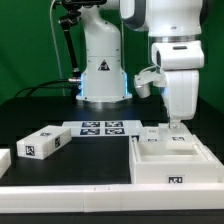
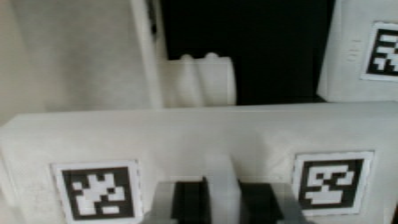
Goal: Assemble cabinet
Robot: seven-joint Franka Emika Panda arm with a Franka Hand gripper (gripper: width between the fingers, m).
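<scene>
In the exterior view the gripper (image 1: 172,124) hangs low over a small white part (image 1: 181,141) inside the open cabinet shell (image 1: 150,176) on the exterior view's right, and in the wrist view its fingers (image 2: 185,200) straddle a tagged panel (image 2: 196,140), and they already clamp the thin white ridge, so I judge it need not close further.

The marker board (image 1: 100,128) is white with 4 black-and-white square tags, and it lies on a black table (image 1: 95,160). Near the marker board, the cabinet shell (image 1: 172,165) and the drawer block (image 1: 40,144) are white too, each with black-and-white tags. Behind the marker board, the white robot base (image 1: 104,65) glows blue low down.
</scene>
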